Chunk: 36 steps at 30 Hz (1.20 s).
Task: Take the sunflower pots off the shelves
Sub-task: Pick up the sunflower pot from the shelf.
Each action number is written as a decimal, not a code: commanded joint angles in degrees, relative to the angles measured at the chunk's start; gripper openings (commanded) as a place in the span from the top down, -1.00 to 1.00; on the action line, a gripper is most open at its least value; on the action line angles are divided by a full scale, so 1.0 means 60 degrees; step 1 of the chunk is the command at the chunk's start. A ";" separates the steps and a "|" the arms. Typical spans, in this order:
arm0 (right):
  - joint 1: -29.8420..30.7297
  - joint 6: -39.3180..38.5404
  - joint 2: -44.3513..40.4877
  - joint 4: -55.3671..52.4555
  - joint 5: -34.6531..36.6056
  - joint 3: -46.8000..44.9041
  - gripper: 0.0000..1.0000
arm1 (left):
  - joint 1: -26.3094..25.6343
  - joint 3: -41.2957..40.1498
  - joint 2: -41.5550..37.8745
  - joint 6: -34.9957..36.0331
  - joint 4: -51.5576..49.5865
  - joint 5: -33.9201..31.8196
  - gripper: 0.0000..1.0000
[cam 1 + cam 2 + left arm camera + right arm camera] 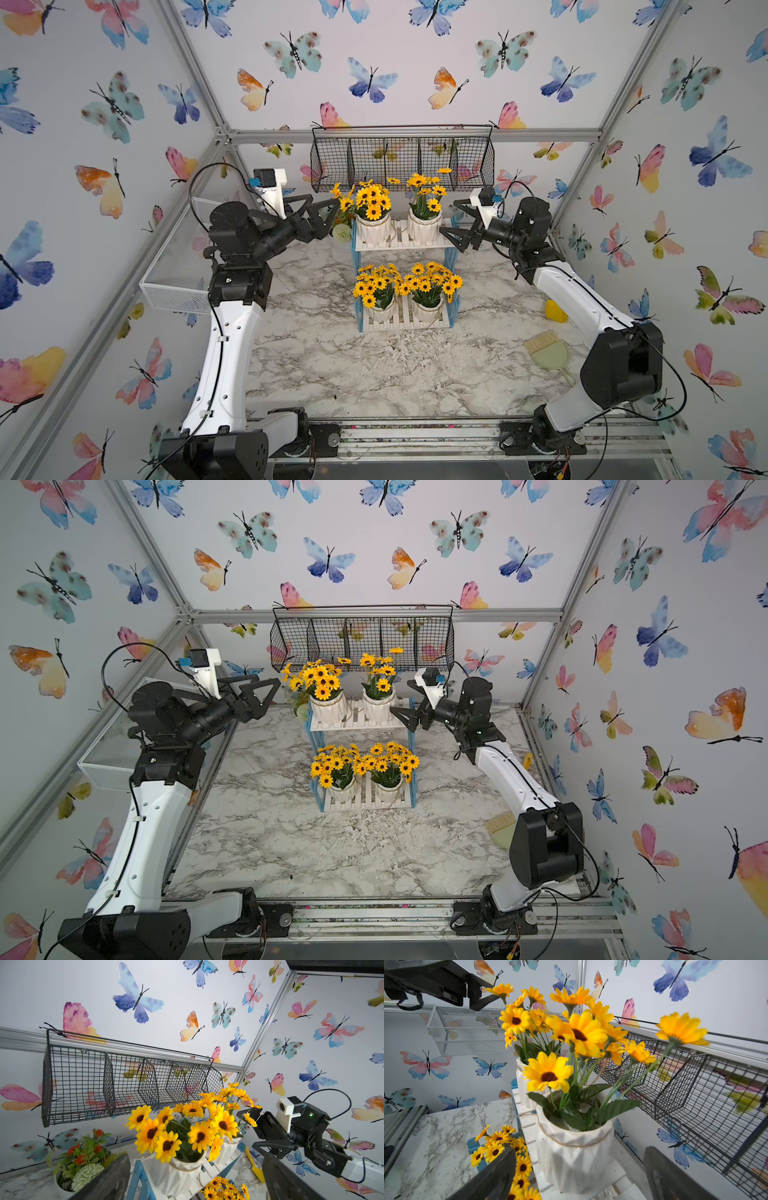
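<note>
Four sunflower pots (374,230) stand on the shelves (401,243).
Left tool (330,217) and right tool (449,219) flank the upper tier, both wide open, holding nothing.

Butterfly-papered walls (415,95) are closing in on three sides, aluminium framing (540,135) running along the corners. A black wire basket (401,162) is hanging on the back wall, a white mesh basket (174,270) by the left one, and the marble-patterned tabletop (374,374) is lying under soft, even light.

The orange-flowered pot (341,233) is mostly hidden behind the left tool (331,218). The right arm (512,777) hides the brush (500,824) handle.
</note>
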 commanded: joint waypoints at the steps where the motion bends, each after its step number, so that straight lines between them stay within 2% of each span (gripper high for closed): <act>1: 0.0036 0.0346 0.0270 0.0475 -0.0520 0.0357 -0.97 | 0.0069 0.0002 0.0040 -0.0406 0.1171 0.0643 -0.97; 19: 0.0045 0.1569 0.1826 0.0602 -0.1400 0.1767 -0.96 | 0.0129 0.0198 0.0530 -0.0490 0.1563 0.0871 -0.97; 28: 0.0235 0.1516 0.2176 0.0095 -0.1215 0.2168 -0.96 | 0.0149 0.0189 0.0595 -0.0560 0.1592 0.0885 -0.97; 36: 0.0342 0.0868 0.2241 -0.1240 -0.1051 0.2626 -0.96 | 0.0140 0.0167 0.0567 -0.0560 0.1590 0.0899 -0.97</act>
